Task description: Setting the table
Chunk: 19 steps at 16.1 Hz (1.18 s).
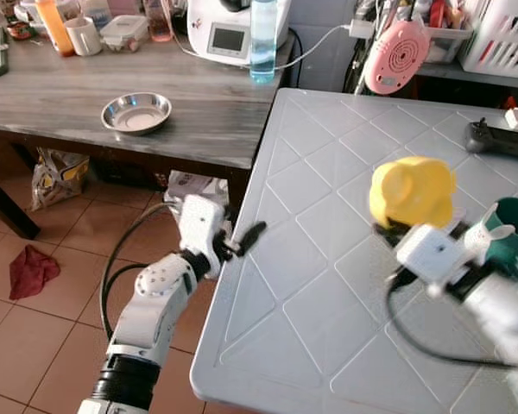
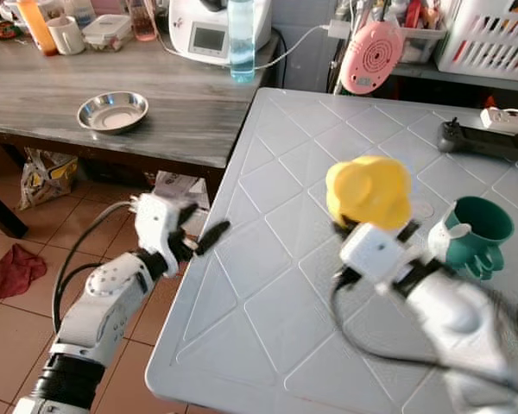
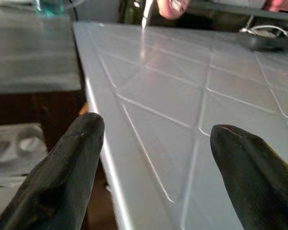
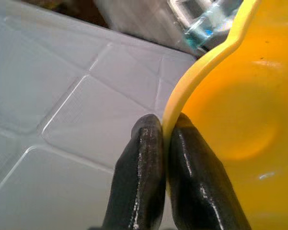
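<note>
A yellow plastic bowl with a wavy rim hangs above the white table, tilted so its underside faces me. My right gripper is shut on the bowl's rim, one finger on each side. A teal cup stands on the table just right of that arm. My left gripper is open at the table's left edge, fingers spread wide with nothing between them. A steel bowl rests on the wooden table at the left.
A black controller lies at the white table's far right. The wooden table's back holds a water bottle, a white appliance, a mug and containers. A pink fan hangs behind. A red rag lies on the tiled floor.
</note>
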Available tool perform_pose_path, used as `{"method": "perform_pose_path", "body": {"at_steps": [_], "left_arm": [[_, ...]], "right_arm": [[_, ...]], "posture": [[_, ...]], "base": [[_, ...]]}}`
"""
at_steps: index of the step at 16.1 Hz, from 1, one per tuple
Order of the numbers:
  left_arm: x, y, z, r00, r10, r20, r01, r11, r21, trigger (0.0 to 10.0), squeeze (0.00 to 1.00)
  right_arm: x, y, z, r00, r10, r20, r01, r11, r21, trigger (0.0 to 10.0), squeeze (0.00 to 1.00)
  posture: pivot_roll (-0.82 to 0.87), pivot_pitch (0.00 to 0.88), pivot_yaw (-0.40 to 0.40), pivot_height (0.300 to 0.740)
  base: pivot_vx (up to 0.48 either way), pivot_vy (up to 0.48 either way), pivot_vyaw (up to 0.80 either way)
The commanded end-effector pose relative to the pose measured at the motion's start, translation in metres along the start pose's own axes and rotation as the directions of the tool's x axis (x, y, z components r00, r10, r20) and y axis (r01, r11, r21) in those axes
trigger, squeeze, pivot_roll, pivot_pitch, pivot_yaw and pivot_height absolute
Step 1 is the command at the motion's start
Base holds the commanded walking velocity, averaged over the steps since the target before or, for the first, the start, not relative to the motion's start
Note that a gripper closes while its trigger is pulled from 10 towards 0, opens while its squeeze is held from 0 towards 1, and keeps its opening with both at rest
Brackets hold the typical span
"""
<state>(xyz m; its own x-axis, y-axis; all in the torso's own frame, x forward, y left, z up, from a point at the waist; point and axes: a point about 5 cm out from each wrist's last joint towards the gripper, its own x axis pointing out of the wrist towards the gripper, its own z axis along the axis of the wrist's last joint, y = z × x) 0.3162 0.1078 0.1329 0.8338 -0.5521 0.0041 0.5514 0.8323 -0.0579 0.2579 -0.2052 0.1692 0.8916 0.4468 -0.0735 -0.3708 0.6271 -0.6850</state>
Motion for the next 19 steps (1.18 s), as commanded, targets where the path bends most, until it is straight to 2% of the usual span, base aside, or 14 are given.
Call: {"method": "perform_pose_path", "body": {"at_steps": [1,2,4,5,6,7,8,9,10,11,14,19], "left_arm": [[0.001,0.003,0.003,1.0,0.022,0.013,-0.022,1.0,0.014,10.0,0.0],[0.002,0.004,0.005,0.999,0.036,0.028,-0.036,0.999,0.024,10.0,0.0],[0.004,0.008,0.01,0.996,0.067,0.06,-0.069,0.997,0.033,10.0,0.0],[0.005,0.008,0.011,0.995,0.071,0.065,-0.073,0.997,0.033,10.0,0.0],[0.008,0.011,0.015,0.992,0.102,0.079,-0.106,0.993,0.047,10.0,0.0],[0.009,0.011,0.015,0.991,0.103,0.08,-0.108,0.993,0.056,10.0,0.0],[0.01,0.011,0.016,0.991,0.102,0.083,-0.106,0.993,0.053,10.0,0.0],[0.011,0.01,0.016,0.991,0.099,0.09,-0.104,0.993,0.052,10.0,0.0],[0.011,0.01,0.016,0.991,0.099,0.091,-0.104,0.993,0.052,10.0,0.0],[0.012,0.01,0.014,0.99,0.106,0.092,-0.111,0.992,0.052,10.0,0.0],[0.012,0.008,0.012,0.989,0.114,0.094,-0.118,0.992,0.045,10.0,0.0],[0.011,0.013,0.014,0.985,0.141,0.097,-0.144,0.989,0.026,10.0,0.0]], "right_arm": [[-0.003,-0.008,0.004,0.997,-0.075,0.002,0.075,0.997,-0.009,4.7,0.0],[-0.005,-0.006,0.004,0.988,-0.157,-0.011,0.157,0.987,0.038,10.0,0.0],[-0.011,-0.002,0.006,0.96,-0.278,-0.041,0.281,0.956,0.081,10.0,0.0],[-0.012,-0.001,0.007,0.952,-0.301,-0.049,0.305,0.948,0.089,10.0,0.0],[-0.016,0.002,0.007,0.918,-0.388,-0.082,0.396,0.911,0.116,10.0,0.0],[-0.017,0.003,0.007,0.907,-0.41,-0.092,0.42,0.898,0.129,10.0,0.0],[-0.018,0.003,0.007,0.893,-0.438,-0.102,0.448,0.885,0.126,10.0,0.0],[-0.02,0.008,0.008,0.861,-0.492,-0.128,0.505,0.856,0.108,10.0,0.0],[-0.021,0.009,0.008,0.856,-0.5,-0.134,0.514,0.852,0.103,10.0,0.0],[-0.024,0.015,0.006,0.816,-0.548,-0.182,0.574,0.804,0.156,10.0,0.0],[-0.019,0.026,0.01,0.818,-0.543,-0.189,0.573,0.794,0.203,10.0,0.0],[-0.017,0.024,0.011,0.799,-0.57,-0.192,0.601,0.774,0.199,10.0,0.0]], "posture": [[0.03,0.092,0.003,0.74],[0.03,0.092,0.003,0.74],[0.01,0.085,0.007,0.74],[0.01,0.085,0.007,0.74],[0.01,0.085,0.007,0.74],[0.01,0.085,0.007,0.74],[0.01,0.085,0.007,0.74],[-0.01,0.074,0.009,0.74],[-0.01,0.074,0.009,0.74],[-0.01,0.072,0.008,0.74],[-0.01,0.07,0.009,0.74],[0.0,0.068,0.006,0.74]], "base": [[0.0,0.0,0.0],[0.0,0.0,0.0],[0.0,0.0,0.0],[0.0,0.0,0.0],[0.0,0.0,0.0],[0.0,0.0,0.0],[0.0,0.0,0.0],[0.0,0.0,0.0],[0.0,0.0,0.0],[0.0,0.0,0.0],[0.0,0.0,0.0],[0.0,0.0,0.0]]}}
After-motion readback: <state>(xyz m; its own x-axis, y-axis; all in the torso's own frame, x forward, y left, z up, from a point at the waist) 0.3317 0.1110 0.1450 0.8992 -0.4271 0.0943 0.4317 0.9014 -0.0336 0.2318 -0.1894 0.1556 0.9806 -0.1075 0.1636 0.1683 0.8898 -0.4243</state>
